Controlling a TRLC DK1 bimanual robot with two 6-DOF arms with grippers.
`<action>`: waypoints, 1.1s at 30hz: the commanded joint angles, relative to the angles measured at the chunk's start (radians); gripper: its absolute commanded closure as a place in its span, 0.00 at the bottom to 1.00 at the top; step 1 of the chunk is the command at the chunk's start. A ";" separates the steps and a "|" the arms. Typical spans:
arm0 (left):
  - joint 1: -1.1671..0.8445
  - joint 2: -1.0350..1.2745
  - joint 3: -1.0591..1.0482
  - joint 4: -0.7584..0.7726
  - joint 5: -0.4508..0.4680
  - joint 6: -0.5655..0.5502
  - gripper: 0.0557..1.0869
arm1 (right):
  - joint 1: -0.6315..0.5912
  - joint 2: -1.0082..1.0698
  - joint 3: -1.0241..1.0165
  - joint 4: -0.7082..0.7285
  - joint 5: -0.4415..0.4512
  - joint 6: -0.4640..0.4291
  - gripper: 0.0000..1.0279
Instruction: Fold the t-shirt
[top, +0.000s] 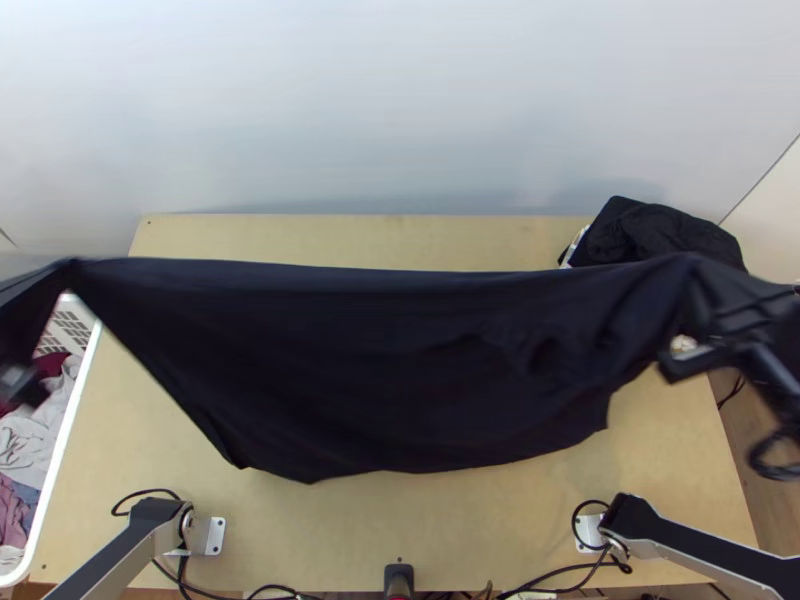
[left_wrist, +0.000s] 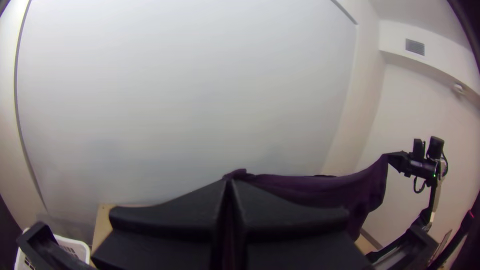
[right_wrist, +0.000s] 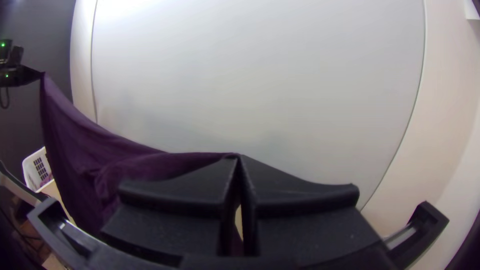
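Purple-black, the t-shirt (top: 390, 375) hangs stretched between the two arms, above the light wooden surface (top: 360, 530). The left pincer (left_wrist: 230, 182) is closed on one end of its upper edge, and the right pincer (right_wrist: 239, 157) is clamped on the other. Between them that edge runs nearly straight across in the top view, while the body drapes toward the arms' bases, with creases gathered nearer the right arm. Whether the lower hem touches the wood, I cannot tell.

This looks like the spreading step, the one that comes ahead of any proper fold; the task seems to be in its early part. The next move probably calls for both arms to come down together, keeping the upper edge taut, so that the cloth settles flat before either grip is let go. Lowering unevenly could bunch the creased side or skew the hem. The left end also wants keeping clear of the white basket (top: 62, 450), lest it come down on the rim.
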 joint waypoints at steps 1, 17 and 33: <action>0.028 0.021 -0.304 0.196 -0.004 -0.081 0.96 | -0.051 -0.008 -0.268 0.194 -0.085 0.007 0.98; -0.081 0.310 -0.741 0.762 -0.199 -0.113 0.96 | -0.622 0.374 -0.630 0.797 -0.533 0.125 0.98; -0.028 0.795 -0.700 1.120 -0.266 -0.147 0.96 | -0.702 1.069 -0.205 0.865 -0.536 0.278 0.98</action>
